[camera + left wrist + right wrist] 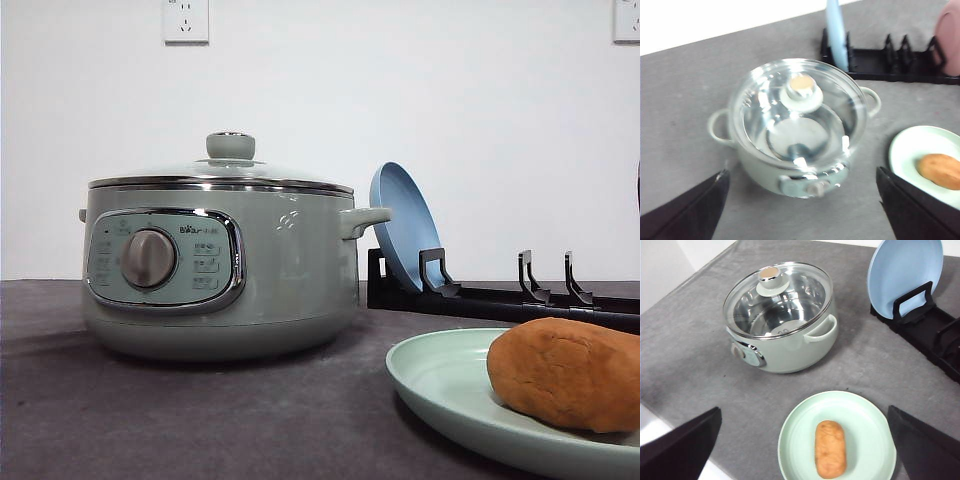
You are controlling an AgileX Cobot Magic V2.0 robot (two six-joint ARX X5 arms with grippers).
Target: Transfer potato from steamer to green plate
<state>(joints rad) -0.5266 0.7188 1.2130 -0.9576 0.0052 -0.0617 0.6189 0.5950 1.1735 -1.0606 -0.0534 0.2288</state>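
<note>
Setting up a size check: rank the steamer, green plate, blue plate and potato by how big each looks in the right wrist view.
1. steamer
2. green plate: nearly as wide as the steamer, and nearer the camera, so this ranking is unsure
3. blue plate, standing in the rack, partly cut off
4. potato, clearly smallest

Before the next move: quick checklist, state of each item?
1. Potato on green plate: ok.
2. Steamer empty of potato, seen through the glass: ok.
3. Lid seated on steamer: ok.
4. Left gripper open, holding nothing: ok.
5. Right gripper open, holding nothing: ok.
6. Blue plate upright in rack, clear of the work: ok.
</note>
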